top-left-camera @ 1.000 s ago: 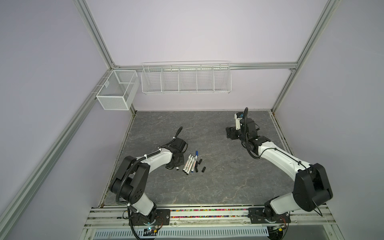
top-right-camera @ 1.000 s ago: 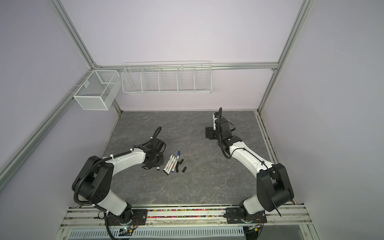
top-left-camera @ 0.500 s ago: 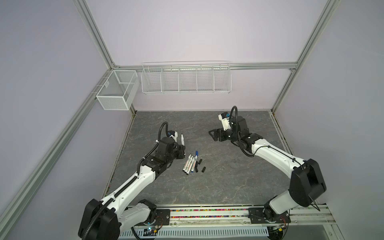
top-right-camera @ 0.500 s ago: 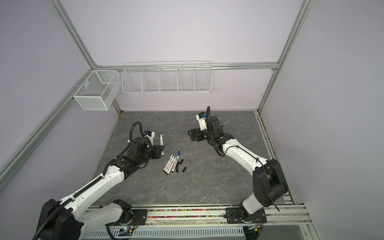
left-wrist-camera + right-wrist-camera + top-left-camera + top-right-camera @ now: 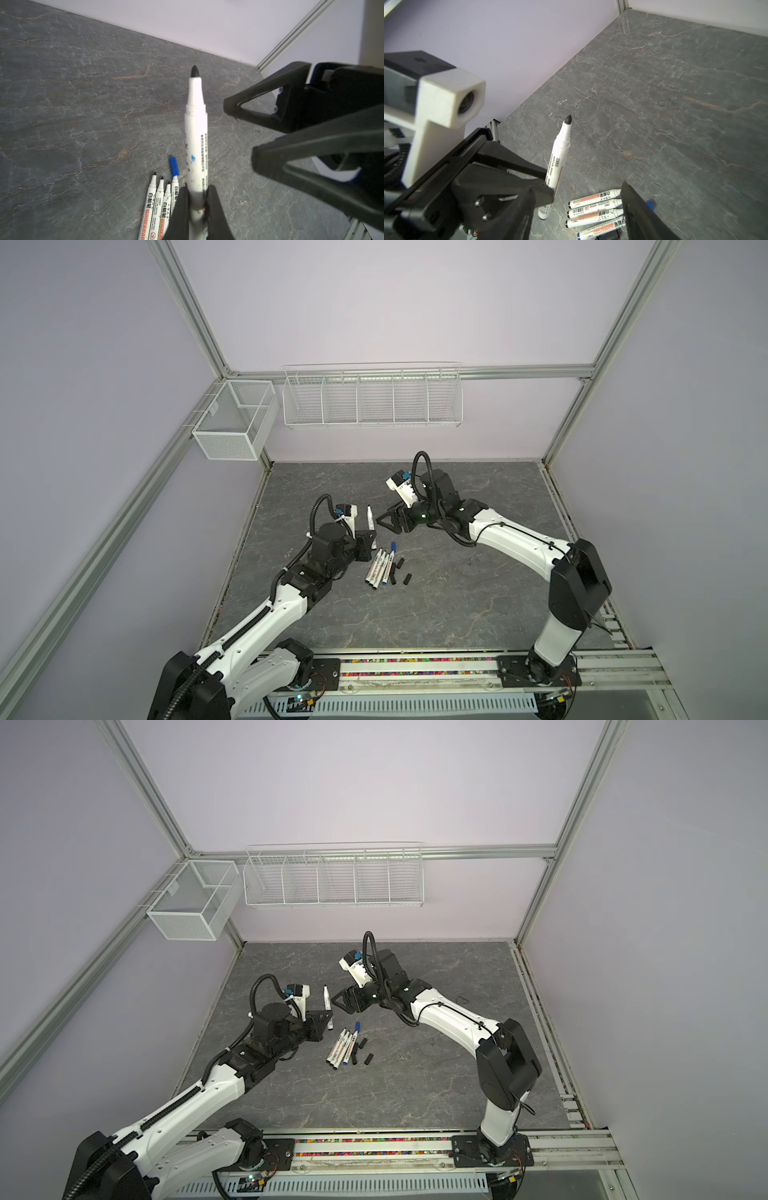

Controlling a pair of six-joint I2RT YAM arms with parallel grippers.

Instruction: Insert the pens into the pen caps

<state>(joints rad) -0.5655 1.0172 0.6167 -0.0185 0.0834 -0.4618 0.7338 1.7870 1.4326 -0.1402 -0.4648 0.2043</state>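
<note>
On the table (image 5: 457, 593) in both top views, you have bare slate open toward the near and right edges. Four pens (image 5: 379, 568) lie in a row left of centre, one wearing a blue cap (image 5: 393, 546), with three loose black caps (image 5: 400, 563) just right of them. From the left wrist, your left gripper (image 5: 196, 207) clamps a fifth pen (image 5: 196, 133), tip bare. The right gripper (image 5: 239, 133) stands just beside it, jaws apart and empty. From the right wrist, the fifth pen (image 5: 558, 158) tilts up over the row, and the left wrist camera (image 5: 446, 97) looms close by.
</note>
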